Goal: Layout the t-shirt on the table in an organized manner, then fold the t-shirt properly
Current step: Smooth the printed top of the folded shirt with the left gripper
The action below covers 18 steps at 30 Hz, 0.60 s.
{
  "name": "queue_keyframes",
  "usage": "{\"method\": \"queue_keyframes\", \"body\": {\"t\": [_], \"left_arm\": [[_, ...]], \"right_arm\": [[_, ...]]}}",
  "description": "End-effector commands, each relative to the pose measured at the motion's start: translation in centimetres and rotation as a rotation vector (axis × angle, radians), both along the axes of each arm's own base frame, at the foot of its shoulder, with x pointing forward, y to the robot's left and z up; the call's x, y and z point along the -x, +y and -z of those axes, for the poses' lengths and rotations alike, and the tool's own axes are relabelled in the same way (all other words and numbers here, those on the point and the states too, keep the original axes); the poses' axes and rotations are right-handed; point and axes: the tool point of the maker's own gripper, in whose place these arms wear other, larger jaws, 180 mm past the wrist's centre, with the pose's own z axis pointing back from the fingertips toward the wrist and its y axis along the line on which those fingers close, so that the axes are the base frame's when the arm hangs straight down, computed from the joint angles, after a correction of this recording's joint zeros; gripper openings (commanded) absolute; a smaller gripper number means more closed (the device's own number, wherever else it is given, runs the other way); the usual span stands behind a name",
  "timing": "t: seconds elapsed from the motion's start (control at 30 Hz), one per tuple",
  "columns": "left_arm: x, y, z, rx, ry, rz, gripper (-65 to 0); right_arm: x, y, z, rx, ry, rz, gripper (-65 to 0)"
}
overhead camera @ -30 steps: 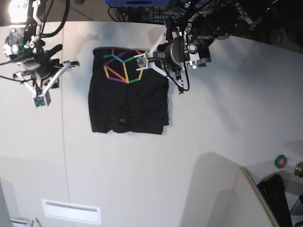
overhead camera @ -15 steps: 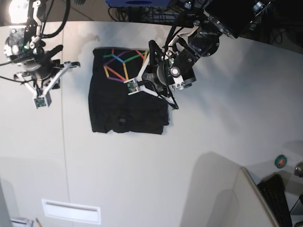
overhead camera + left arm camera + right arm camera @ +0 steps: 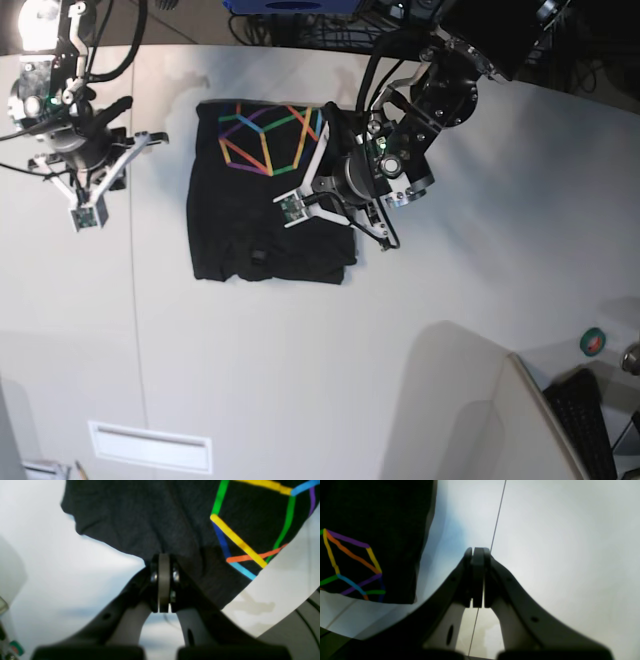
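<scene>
Left claw (image 3: 291, 208) clenched, empty, over t-shirt (image 3: 262, 225) right half; shirt's long axis runs near-far on table (image 3: 300, 350). Right claw (image 3: 87, 213) clenched, empty, well left.

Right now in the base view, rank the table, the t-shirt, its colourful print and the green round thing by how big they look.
1. table
2. t-shirt
3. print
4. green round thing; it sits at the frame's edge, but is clearly smallest.
</scene>
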Motion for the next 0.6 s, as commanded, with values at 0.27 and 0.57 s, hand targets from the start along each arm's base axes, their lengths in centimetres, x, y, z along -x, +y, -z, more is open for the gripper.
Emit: {"method": "queue_keyframes", "body": {"t": [0.27,0.57], "left_arm": [[-0.2,2.3,3.9,-0.03,0.066,-0.099,-65.0],[-3.6,1.4,-0.7,0.092,-0.082,-0.163,-65.0]], "right_arm": [[-0.7,-0.4,-0.8,0.006,-0.037,0.004,-65.0],[-0.7,-0.1,-0.8,0.003,-0.036,-0.003,-65.0]]}}
